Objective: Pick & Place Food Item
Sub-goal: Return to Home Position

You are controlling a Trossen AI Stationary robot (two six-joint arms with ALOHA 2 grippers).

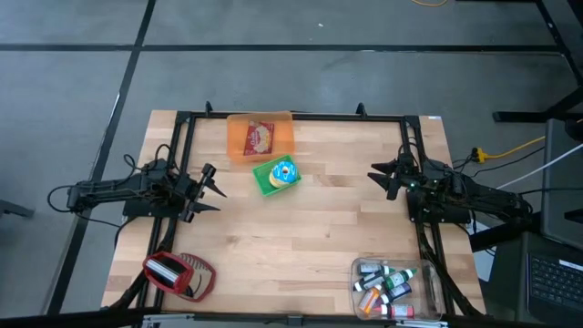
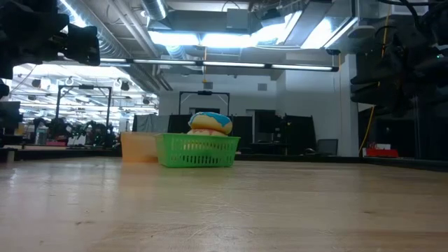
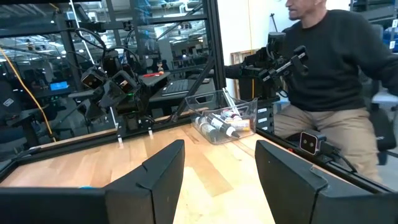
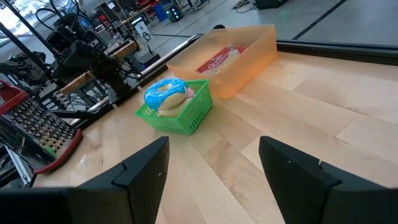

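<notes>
A blue-iced doughnut (image 4: 165, 94) lies in a small green basket (image 1: 277, 175) on the table's far middle. Just beyond it stands an orange bin (image 1: 260, 137) with a red-and-white food packet (image 4: 219, 58) lying flat inside. My left gripper (image 1: 215, 190) waits open at the table's left side, pointing level toward the right. My right gripper (image 1: 380, 176) waits open at the right side, pointing toward the left. Both are well short of the basket, with nothing between their fingers.
A clear tub of bottles (image 1: 393, 286) stands at the near right corner. A red-framed metal grater (image 1: 179, 273) sits at the near left corner. A black frame (image 1: 301, 116) rims the table. A person sits beyond the table's near side, toward its right end. Bare wood lies between the arms.
</notes>
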